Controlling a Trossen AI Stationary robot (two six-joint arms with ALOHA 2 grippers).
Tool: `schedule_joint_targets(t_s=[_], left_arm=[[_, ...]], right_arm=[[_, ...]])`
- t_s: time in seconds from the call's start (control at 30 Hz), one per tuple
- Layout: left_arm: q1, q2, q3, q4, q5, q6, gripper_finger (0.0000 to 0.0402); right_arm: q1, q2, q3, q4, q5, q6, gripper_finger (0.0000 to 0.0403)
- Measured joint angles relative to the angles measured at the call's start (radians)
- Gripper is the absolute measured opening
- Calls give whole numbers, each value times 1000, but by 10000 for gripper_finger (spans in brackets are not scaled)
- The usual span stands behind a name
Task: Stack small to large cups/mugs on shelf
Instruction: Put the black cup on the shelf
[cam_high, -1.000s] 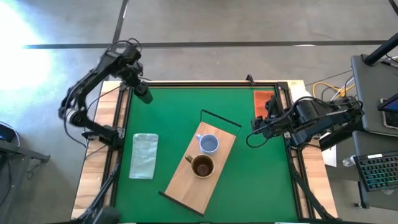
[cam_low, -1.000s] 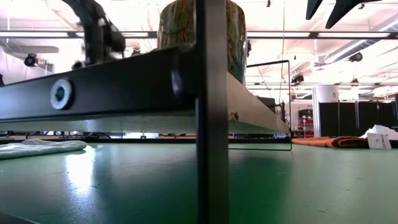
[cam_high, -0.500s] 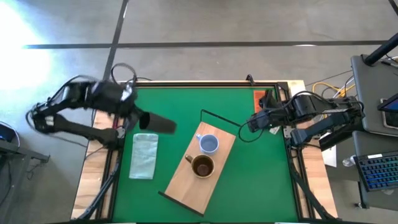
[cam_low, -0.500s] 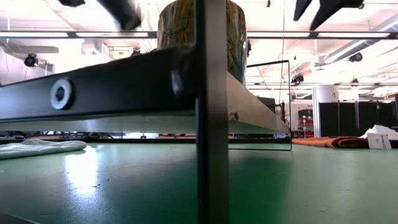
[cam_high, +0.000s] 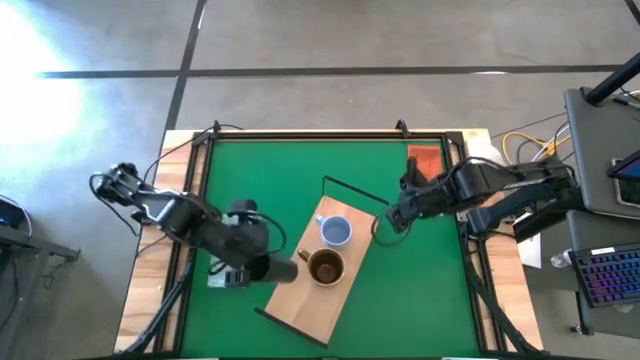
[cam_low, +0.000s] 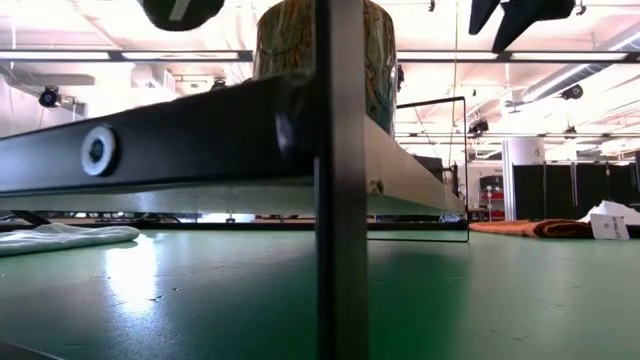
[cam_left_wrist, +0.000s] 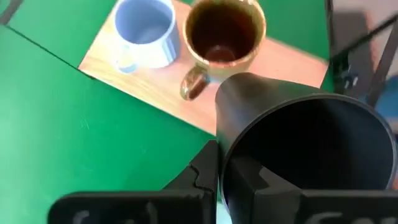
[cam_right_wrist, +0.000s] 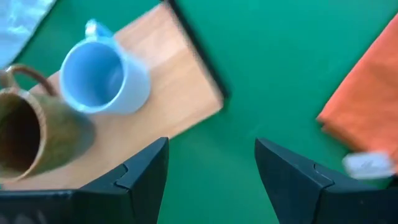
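Note:
The light-wood shelf (cam_high: 345, 255) lies slantwise on the green table, raised on a dark frame (cam_low: 338, 200). On it stand a pale blue mug (cam_high: 335, 231) and a brown glazed mug (cam_high: 325, 267); both also show in the left wrist view, the blue mug (cam_left_wrist: 146, 31) and the brown mug (cam_left_wrist: 224, 34). My left gripper (cam_high: 250, 265) is shut on the dark cylindrical cup (cam_high: 278, 270) at the shelf's left edge, beside the brown mug. My right gripper (cam_right_wrist: 211, 174) is open and empty above the table by the shelf's far right corner (cam_high: 390, 215). My left gripper holds the dark cup by its rim (cam_left_wrist: 219, 163), one finger outside the wall (cam_left_wrist: 202, 177) and one inside the mouth (cam_left_wrist: 249, 183). The cup lies on its side in the hold, base pointing at the brown mug, lifted clear of table and shelf.
A pale green cloth (cam_low: 60, 238) lies left of the shelf, mostly under my left arm in the high view. An orange cloth (cam_high: 425, 160) lies at the far right corner. A thin dark wire frame (cam_high: 355, 190) stands at the shelf's far end.
My left gripper has swung with the dark cup from the table's far left corner toward the near edge and right, and has ended beside the brown mug at the shelf's left edge. My right gripper has moved left toward the shelf's far end.

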Motion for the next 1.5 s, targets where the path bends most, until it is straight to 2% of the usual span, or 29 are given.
schedule_joint_targets(t_s=[0.1,0.27,0.4,0.53,0.7,0.87,1.0,1.3,1.5], left_arm=[[-18,66,75,-60,8,43,0],[-78,105,166,-56,49,88,0],[-115,135,172,-53,62,119,0],[-116,163,166,-44,67,154,0],[-108,213,166,64,97,248,0],[-85,269,160,70,116,279,0],[-71,303,159,79,116,310,0],[-35,380,157,149,166,360,0],[-20,438,156,157,167,386,0]], right_arm=[[82,28,2,2,-19,131,230],[262,104,2,33,-11,397,230],[371,186,3,68,27,585,230],[421,264,13,165,74,696,230],[431,367,62,361,98,661,230],[431,454,158,415,101,634,212],[431,519,256,418,109,607,178],[431,683,510,401,93,511,71],[431,763,603,384,43,492,31]])
